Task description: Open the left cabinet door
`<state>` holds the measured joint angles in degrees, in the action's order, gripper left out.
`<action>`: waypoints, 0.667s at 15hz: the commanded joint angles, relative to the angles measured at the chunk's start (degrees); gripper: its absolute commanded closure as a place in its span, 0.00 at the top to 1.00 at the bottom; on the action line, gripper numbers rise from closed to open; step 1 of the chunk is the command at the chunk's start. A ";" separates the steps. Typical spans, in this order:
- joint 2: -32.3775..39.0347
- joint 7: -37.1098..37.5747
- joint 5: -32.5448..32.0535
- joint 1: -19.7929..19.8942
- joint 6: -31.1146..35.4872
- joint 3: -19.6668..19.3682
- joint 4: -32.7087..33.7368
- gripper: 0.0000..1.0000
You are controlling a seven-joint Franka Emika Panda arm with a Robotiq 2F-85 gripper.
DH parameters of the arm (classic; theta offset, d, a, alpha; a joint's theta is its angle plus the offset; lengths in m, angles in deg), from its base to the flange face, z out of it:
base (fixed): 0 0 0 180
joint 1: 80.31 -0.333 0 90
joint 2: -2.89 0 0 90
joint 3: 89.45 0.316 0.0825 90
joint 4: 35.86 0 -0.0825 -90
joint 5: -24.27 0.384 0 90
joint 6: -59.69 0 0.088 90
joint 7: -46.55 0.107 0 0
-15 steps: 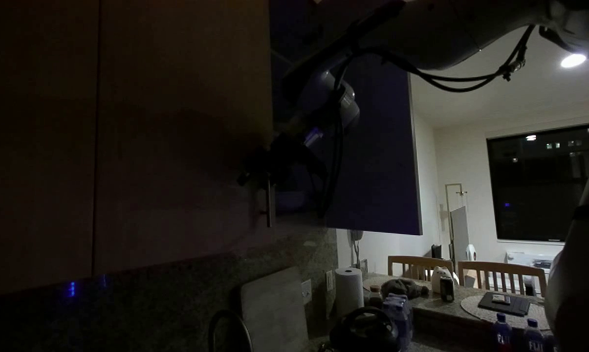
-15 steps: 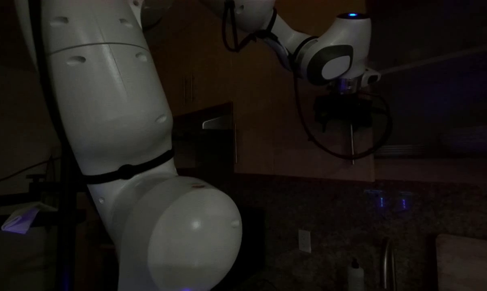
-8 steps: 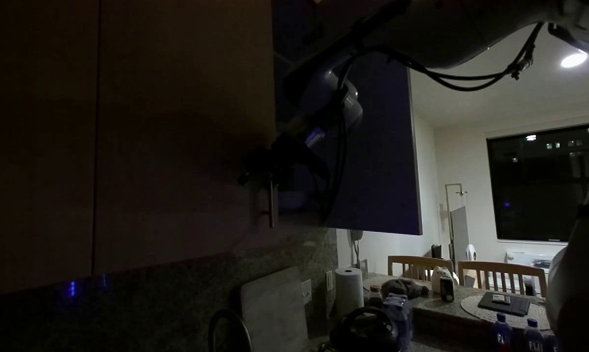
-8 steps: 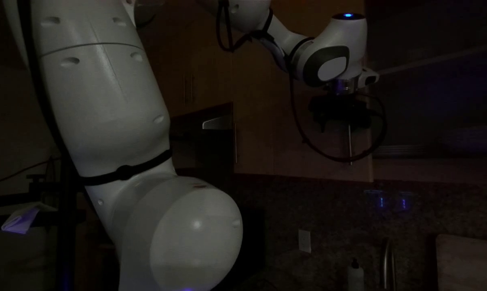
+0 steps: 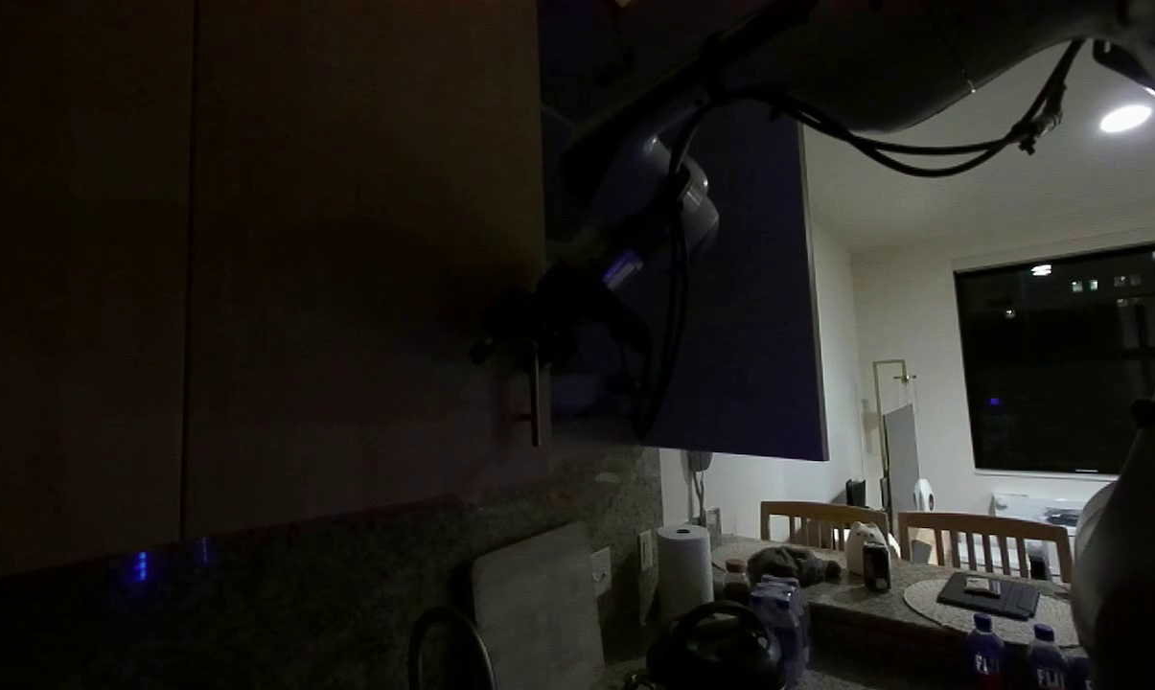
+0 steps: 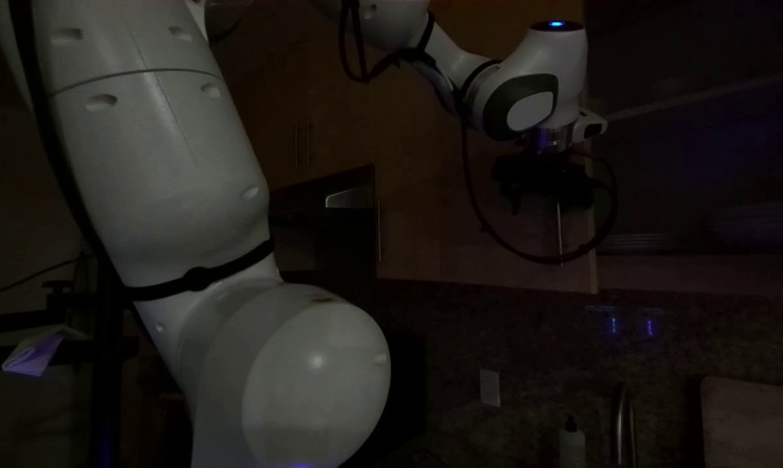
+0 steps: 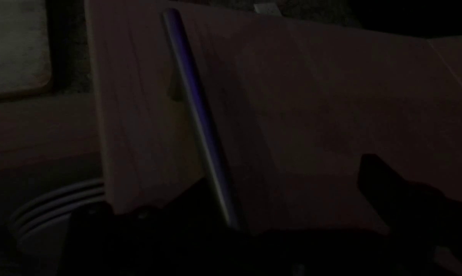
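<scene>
In front of the tool (image 7: 287, 170) | left cabinet door (image 7: 292, 122) | jaws spread | handle (image 7: 197, 103) between them

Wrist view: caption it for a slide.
Open gripper at the silver bar handle of the wooden cabinet door, stacked plates beyond.

A bar handle (image 6: 559, 229), two chairs (image 5: 983, 522).

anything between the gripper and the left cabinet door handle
Nothing visible: in the dark wrist view, the silver bar handle on the left cabinet door runs to the gripper, with no other object between them.
</scene>
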<state>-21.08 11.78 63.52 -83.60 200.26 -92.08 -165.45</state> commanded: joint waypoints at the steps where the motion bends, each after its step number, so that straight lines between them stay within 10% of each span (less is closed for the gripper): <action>1: -3.72 4.50 -1.97 -2.19 -2.09 0.49 -8.10 1.00; 10: -7.37 9.10 -3.26 -4.48 4.03 1.39 -14.88 1.00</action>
<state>-24.73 15.63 60.50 -84.84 202.62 -91.98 -172.49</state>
